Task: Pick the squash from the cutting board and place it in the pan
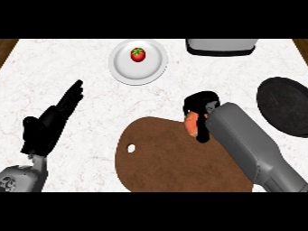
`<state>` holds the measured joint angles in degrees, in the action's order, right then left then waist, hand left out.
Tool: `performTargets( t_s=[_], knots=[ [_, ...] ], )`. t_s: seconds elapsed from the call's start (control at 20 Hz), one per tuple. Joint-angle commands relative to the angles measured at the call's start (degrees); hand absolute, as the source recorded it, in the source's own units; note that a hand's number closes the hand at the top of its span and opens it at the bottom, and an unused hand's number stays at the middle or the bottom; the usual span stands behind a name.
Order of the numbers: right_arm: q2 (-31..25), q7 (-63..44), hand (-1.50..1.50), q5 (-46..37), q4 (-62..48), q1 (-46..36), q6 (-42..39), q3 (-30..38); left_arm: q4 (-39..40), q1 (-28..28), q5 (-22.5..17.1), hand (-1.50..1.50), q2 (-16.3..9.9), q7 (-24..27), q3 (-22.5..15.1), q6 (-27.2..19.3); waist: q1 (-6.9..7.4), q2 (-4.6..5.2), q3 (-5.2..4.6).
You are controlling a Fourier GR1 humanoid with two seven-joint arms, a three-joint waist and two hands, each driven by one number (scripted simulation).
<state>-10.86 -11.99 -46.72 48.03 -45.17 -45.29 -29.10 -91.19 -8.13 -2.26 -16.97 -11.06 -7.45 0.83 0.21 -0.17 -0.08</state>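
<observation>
An orange squash (191,122) shows at the far edge of the brown cutting board (163,158), mostly hidden by my right hand (202,104), whose fingers and thumb curl round it. The black pan (291,106) lies on the counter to the right of that hand, apart from it. My left hand (49,122) rests open at the left of the counter, fingers straight and pointing away, holding nothing.
A white plate (138,71) with a red tomato (137,55) sits at the back centre. A white and black appliance (221,45) stands at the back right. The marble counter ends in wooden strips at both sides.
</observation>
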Motion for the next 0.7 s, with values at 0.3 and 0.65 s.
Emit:
performTargets(
  t_s=[0.3,0.65],
  knots=[
    [7.1,-23.9,1.50,-3.5,15.8,11.8,32.2,11.8,-0.2,3.1,-0.1,0.00,0.0,-0.8,2.3,-1.9,-5.85,-2.26,0.13],
    [8.1,-35.0,1.50,-18.7,37.2,17.4,45.6,3.1,-0.3,2.6,-0.2,0.00,-1.2,-0.6,3.0,-0.8,-4.91,-1.82,-0.01]
  ],
)
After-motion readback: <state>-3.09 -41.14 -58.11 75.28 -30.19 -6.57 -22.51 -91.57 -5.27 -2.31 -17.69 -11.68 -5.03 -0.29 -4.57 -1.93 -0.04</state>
